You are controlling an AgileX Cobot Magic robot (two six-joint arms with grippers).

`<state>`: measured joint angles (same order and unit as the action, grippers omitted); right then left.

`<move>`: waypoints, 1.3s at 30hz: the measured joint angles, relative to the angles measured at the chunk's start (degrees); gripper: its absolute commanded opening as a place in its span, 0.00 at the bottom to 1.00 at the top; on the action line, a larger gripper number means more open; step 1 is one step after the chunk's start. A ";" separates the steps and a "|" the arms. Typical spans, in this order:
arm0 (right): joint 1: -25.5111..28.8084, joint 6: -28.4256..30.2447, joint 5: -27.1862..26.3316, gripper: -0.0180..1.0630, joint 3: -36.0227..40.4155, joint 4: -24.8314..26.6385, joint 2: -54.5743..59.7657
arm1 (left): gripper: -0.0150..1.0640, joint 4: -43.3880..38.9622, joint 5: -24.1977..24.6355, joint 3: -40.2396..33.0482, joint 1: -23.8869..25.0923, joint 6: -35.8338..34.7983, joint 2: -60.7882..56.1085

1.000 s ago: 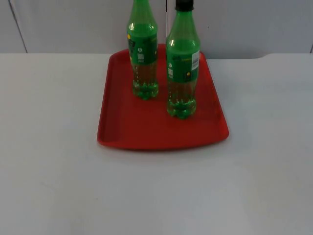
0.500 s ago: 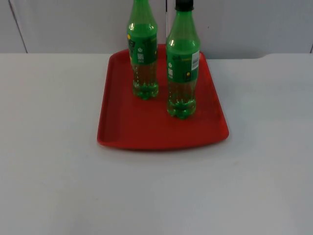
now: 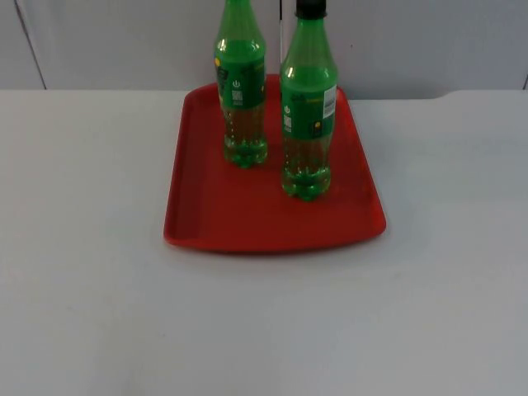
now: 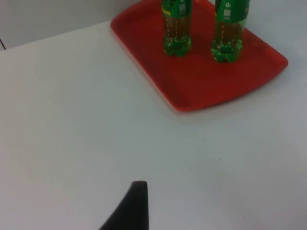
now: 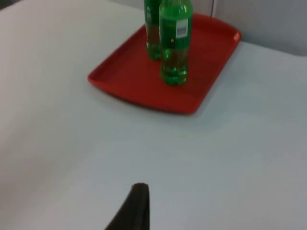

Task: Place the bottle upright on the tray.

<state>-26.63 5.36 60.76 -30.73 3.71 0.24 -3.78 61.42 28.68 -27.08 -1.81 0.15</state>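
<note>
We see two green bottles (image 3: 307, 107) upright on the red tray (image 3: 247, 223) — both grippers withdrawn, their finger spacing impossible to tell.

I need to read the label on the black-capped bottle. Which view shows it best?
The top view: the black-capped bottle stands whole, label facing the camera. The right wrist view shows its label smaller; the left wrist view cuts off its top.

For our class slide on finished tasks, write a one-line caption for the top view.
Two green bottles stand upright, apart, on a red tray on the white table.
</note>
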 measured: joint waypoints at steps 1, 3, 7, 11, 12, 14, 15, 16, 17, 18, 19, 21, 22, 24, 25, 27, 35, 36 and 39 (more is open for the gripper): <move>0.00 0.00 0.25 0.86 0.49 -0.25 0.00 | 0.99 0.00 0.00 0.00 0.00 0.00 0.00; 0.00 -0.03 1.05 0.86 0.92 -0.50 0.00 | 0.99 0.00 0.00 0.00 0.00 0.00 0.00; 0.00 -0.73 1.05 0.86 1.08 -1.05 0.00 | 0.99 0.00 0.00 0.00 0.00 0.00 0.00; 0.00 -4.52 1.05 0.86 1.08 -4.47 0.00 | 0.99 0.00 0.00 0.00 0.00 0.00 0.00; 0.00 -5.36 1.17 0.86 1.08 -5.25 0.00 | 0.99 0.00 0.00 0.00 0.00 0.00 0.00; 0.00 -5.36 1.16 0.86 1.08 -5.63 0.00 | 0.99 0.00 0.00 0.00 0.00 0.00 0.00; 0.00 -5.36 1.16 0.86 1.08 -5.63 0.00 | 0.99 0.00 0.00 0.00 0.00 0.00 0.00; 0.00 -5.68 1.16 0.86 1.08 -5.72 0.00 | 0.99 0.00 0.00 0.00 0.00 0.00 0.00; 0.00 -5.68 1.16 0.86 1.08 -5.76 0.00 | 0.99 0.00 0.00 0.00 0.00 0.00 0.00; 0.00 -5.68 1.16 0.86 1.08 -5.76 0.00 | 0.99 0.00 0.00 0.00 0.00 0.00 0.00; 0.00 -5.68 1.16 0.86 1.08 -5.76 0.00 | 0.99 0.00 0.00 0.00 0.00 0.00 0.00; 0.00 -5.79 1.16 0.86 1.08 -5.76 0.00 | 0.99 0.00 0.00 0.00 0.00 0.00 0.00; 0.00 -5.79 1.16 0.86 1.08 -5.76 0.00 | 0.99 0.00 0.00 0.00 0.00 0.00 0.00; 0.00 -5.79 1.16 0.86 1.08 -5.76 0.00 | 0.99 0.00 0.00 0.00 0.00 0.00 0.00; 0.00 -5.79 1.16 0.86 1.08 -5.76 0.00 | 0.99 0.00 0.00 0.00 0.00 0.00 0.00; 0.00 -5.36 1.16 0.86 1.08 -5.46 0.00 | 0.99 0.00 0.00 0.00 0.00 0.00 0.00; 0.00 -4.57 1.16 0.94 1.08 -4.94 0.00 | 0.99 0.00 0.00 0.00 0.00 0.00 0.00; 0.00 -4.57 1.16 0.94 1.08 -4.94 0.00 | 0.99 0.00 0.00 0.00 0.00 0.00 0.00; 0.00 -4.57 1.16 0.94 1.08 -4.82 0.00 | 0.99 -0.23 0.00 0.00 0.00 0.00 0.00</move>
<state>-26.63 0.79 61.93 -29.65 -1.12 0.24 -4.01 61.42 28.68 -27.08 -1.81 0.15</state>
